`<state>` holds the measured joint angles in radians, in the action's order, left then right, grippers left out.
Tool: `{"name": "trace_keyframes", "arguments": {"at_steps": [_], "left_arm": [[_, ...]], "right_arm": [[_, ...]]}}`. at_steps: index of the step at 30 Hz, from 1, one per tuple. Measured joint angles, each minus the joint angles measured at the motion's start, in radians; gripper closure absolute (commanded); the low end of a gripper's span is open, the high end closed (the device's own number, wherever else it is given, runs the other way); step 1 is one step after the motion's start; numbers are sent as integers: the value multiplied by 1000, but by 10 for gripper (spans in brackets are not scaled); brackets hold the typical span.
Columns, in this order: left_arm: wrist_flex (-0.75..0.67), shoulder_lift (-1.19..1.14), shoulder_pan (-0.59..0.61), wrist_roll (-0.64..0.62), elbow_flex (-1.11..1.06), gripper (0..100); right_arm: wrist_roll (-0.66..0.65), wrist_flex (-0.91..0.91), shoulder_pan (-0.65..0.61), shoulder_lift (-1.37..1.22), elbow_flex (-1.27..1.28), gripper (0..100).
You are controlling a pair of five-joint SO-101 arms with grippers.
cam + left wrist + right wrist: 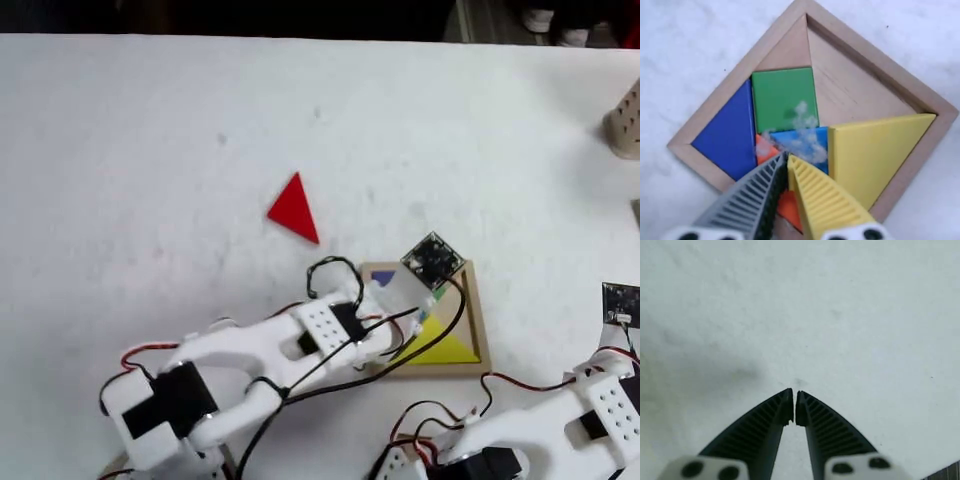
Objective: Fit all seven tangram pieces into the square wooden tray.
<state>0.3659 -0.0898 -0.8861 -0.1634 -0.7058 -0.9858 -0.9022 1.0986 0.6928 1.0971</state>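
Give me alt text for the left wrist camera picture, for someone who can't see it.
A square wooden tray holds a green square, blue triangle, yellow triangle, small blue piece and orange piece, with part of its floor bare. The left gripper, shut, points at the tray's middle.

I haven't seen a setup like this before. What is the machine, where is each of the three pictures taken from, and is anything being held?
Two small white robot arms sit at a white table. One picture looks down from above; the other two come from a camera on each arm's wrist. The left gripper, shut and holding nothing, hangs over the wooden tray, which holds a green square, a yellow triangle and other pieces. A red triangle lies outside it. The right gripper is shut above the table.
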Motion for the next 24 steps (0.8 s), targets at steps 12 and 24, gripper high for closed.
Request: {"name": "trace_keyframes", "arguments": {"at_steps": [12,24], "left_arm": [[-61,-3,0,0,21,980],[-60,-118,-2,0,89,980]], "right_arm": [[0,0,0,0,0,982],[0,0,3,0,0,982]]}}
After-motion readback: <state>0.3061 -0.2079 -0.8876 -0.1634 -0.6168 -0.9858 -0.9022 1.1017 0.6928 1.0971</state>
